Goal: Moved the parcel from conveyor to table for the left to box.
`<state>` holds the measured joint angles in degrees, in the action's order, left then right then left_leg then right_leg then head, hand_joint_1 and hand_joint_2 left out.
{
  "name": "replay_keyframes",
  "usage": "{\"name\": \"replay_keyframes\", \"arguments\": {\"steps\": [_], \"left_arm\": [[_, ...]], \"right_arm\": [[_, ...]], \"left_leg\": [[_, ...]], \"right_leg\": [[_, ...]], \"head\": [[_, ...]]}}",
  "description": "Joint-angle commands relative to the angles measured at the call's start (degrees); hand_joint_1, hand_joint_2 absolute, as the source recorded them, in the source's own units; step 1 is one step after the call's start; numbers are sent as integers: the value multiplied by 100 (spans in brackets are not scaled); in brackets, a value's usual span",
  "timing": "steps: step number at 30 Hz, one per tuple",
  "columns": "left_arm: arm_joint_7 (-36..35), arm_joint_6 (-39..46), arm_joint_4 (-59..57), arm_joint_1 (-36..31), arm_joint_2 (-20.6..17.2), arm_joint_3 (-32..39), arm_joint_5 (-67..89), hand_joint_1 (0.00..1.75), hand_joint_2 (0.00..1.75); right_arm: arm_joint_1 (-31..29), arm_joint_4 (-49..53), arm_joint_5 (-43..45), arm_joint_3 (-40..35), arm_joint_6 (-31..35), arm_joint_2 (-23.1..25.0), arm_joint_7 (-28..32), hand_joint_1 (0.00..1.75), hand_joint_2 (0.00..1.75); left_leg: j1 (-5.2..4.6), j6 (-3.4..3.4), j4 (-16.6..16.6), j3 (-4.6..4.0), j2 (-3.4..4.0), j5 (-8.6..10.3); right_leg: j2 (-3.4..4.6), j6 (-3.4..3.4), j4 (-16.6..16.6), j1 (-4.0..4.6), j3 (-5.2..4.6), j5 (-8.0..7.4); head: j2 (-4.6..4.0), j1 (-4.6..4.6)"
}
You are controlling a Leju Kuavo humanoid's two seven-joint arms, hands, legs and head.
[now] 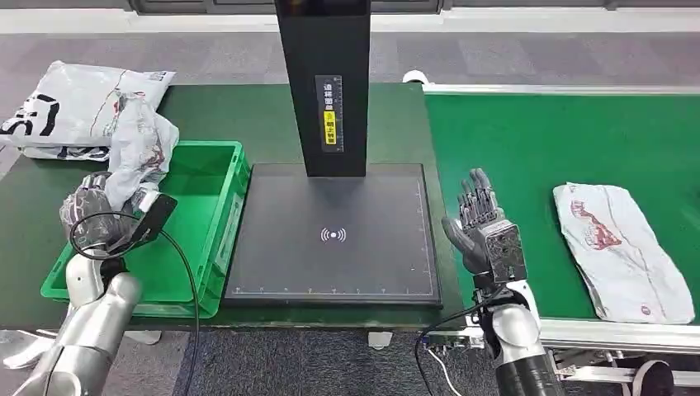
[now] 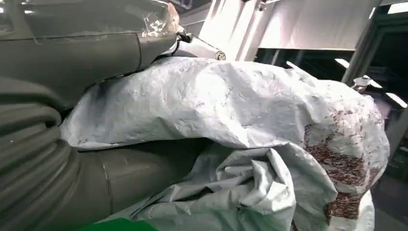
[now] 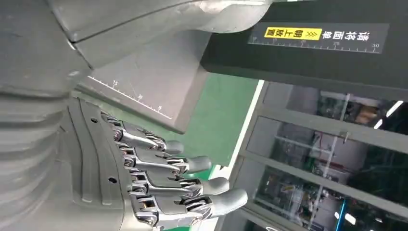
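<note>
Left hand [image 1: 89, 216] sits at the near-left, over the near-left part of the green bin [image 1: 216, 262], fingers wrapped around a crumpled grey-white parcel [image 1: 142, 147] that sticks up above the bin's left rim; in the left wrist view the parcel [image 2: 231, 110] is bunched between the thick grey thumb and the fingers, with a reddish-brown print on its far end. A black cable loops off the left wrist. Right hand [image 1: 481, 228] holds nothing and is raised just right of the black scanner pad [image 1: 333, 235], over the seam between table and conveyor; its fingers [image 3: 187, 164] are straight and slightly apart in the right wrist view. A second flat white parcel [image 1: 621, 250] with red print lies on the green conveyor belt [image 1: 536, 140], well right of the right hand and near the belt's front edge. The scanner's black post [image 1: 323, 82] stands at the back of the pad and carries a yellow label. Far left, behind the bin, another white bag with black lettering [image 1: 73, 109] lies on the dark green table [image 1: 239, 111].
</note>
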<state>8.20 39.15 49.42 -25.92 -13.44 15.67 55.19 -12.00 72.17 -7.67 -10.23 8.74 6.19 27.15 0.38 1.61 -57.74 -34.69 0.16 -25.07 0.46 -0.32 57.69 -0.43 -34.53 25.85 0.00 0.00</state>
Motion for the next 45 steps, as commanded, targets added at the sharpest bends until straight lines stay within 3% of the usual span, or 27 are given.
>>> {"name": "replay_keyframes", "arguments": {"steps": [1,5,9,10,11,16,17,18,20,36,37,41,42,45], "left_arm": [[-729,-247,-243,239,-75,353,713,175,175],[-1105,-1497,271,1212,-216,564,1468,175,175],[-815,-2673,159,1160,-212,285,1679,175,175],[-755,-2822,89,1078,-188,175,1708,44,175],[-671,-2764,97,984,-104,153,1639,0,175],[-605,-1559,-337,-271,232,321,661,0,175],[-604,-1571,-327,-303,227,308,663,0,175],[-148,-581,-116,-405,364,625,51,0,175],[83,-326,286,-457,307,581,-482,0,175],[349,-195,675,-348,404,607,-921,0,175],[942,85,778,-427,511,743,-1441,0,175],[1201,85,921,-607,748,930,-1544,0,175],[1248,85,903,-601,758,874,-1612,0,0],[1416,-5,899,-497,884,480,-2100,0,0]], "right_arm": [[6,-35,61,295,-64,-130,-29,0,175],[213,157,-63,455,-169,-71,5,0,175],[32,88,-99,627,-260,-84,-77,0,175],[4,79,-108,659,-287,-70,-93,0,175],[2,103,-111,678,-291,-53,-97,0,175],[36,421,-242,846,-286,116,-405,0,175],[36,420,-242,847,-286,116,-405,0,175],[-1,365,-246,839,-306,119,-448,0,175],[-46,223,-233,790,-272,95,-448,0,175],[-10,179,-182,779,-213,92,-404,0,175],[-55,153,-185,788,-217,142,-406,0,175],[-91,72,-181,776,-131,173,-407,0,175],[-67,64,-168,809,-86,169,-398,0,175],[-23,-4,-139,925,-14,137,-372,0,175]], "left_leg": [[1,-6,12,22,-10,0],[-4,-6,30,53,32,-13],[-8,12,27,58,38,-26],[-12,16,28,59,37,-27],[-13,16,34,70,36,-28],[-22,22,39,75,15,-21],[-19,21,43,78,-5,-16],[-15,23,35,70,-5,-17],[3,21,31,65,-30,-12],[3,34,34,62,0,-11],[5,32,37,66,-3,-11],[8,31,32,61,-10,-10],[12,25,44,76,-17,-6],[8,27,45,73,-27,-5]], "right_leg": [[-13,4,-15,2,28,2],[29,3,-28,-2,46,2],[35,-6,-16,-8,38,10],[35,-9,-8,-14,34,12],[35,-9,-13,-14,42,12],[12,-18,0,-24,39,18],[-9,-18,-7,-21,50,19],[-7,-19,-1,-17,41,18],[-30,-23,-11,-4,53,20],[-5,-31,-2,-5,39,15],[-9,-30,-6,-3,45,15],[-16,-29,-7,0,45,14],[-25,-26,-25,5,66,11],[-34,-26,-21,1,64,14]], "head": [[0,0],[0,0],[0,2],[0,2],[0,0],[0,0],[0,0],[0,0],[0,0],[0,0],[0,0],[0,0],[0,0],[0,0]]}}
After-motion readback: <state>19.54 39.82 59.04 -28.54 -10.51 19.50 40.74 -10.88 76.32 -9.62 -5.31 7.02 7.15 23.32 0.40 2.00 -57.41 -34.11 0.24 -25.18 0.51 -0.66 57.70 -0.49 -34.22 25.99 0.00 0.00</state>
